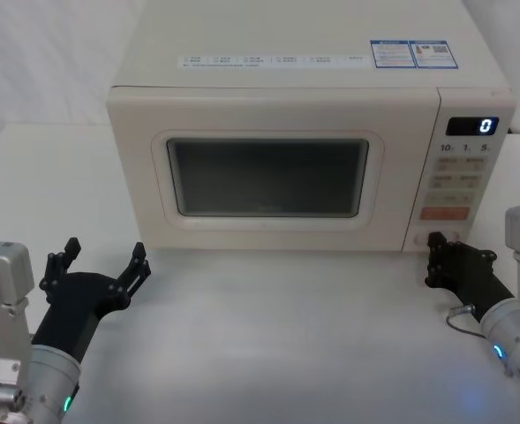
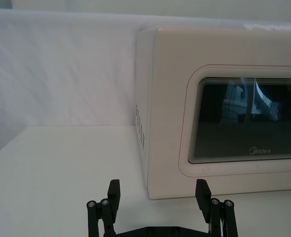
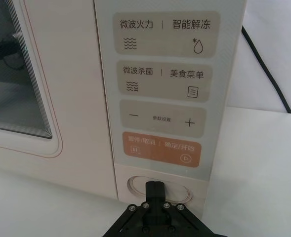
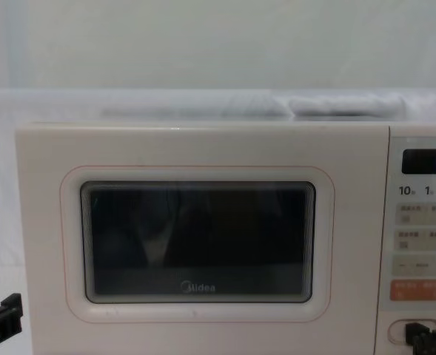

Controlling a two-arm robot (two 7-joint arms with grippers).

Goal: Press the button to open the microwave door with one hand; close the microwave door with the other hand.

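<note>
Pressing the button, your right end effector has its fingers closed; the microwave door sits shut, your left end effector open nearby.

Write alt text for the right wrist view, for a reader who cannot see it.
The right gripper, fingers shut, has its tip on the oval button at the bottom of a cream microwave's control panel. Above the button sit an orange key and three beige key pads; the door is closed.
</note>
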